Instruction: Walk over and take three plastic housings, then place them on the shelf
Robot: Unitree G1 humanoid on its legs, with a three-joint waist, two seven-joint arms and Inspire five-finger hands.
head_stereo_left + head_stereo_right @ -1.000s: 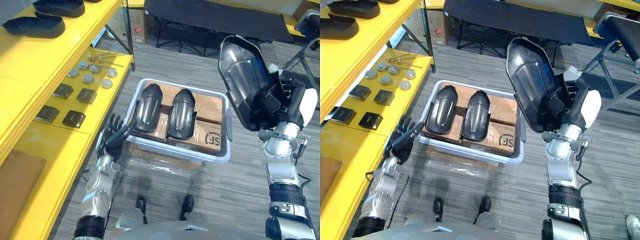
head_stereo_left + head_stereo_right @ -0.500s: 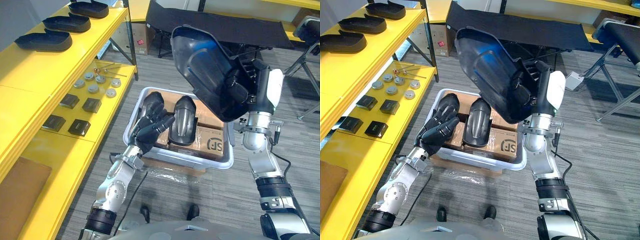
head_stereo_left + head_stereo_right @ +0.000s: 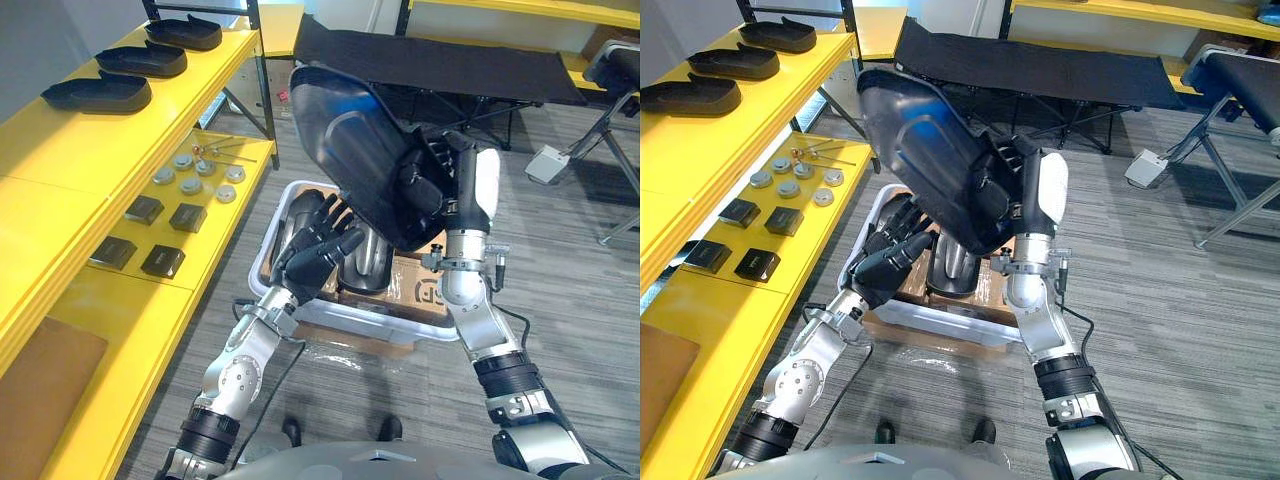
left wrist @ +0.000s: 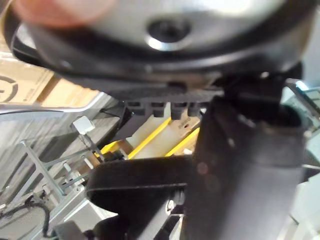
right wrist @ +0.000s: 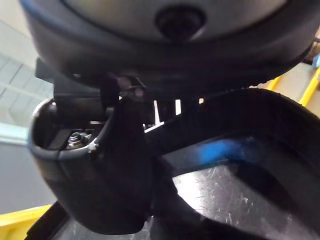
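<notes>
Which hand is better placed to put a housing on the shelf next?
Probably right: the right hand grips the raised housing. The left hand is open, holding nothing, near the bin.

Round metal discs (image 3: pixel 190 185) are laid just beside dark square blocks (image 3: pixel 187 217). A black folding cot (image 3: pixel 450 65) is set well apart on the grey floor (image 3: pixel 580 300).
</notes>
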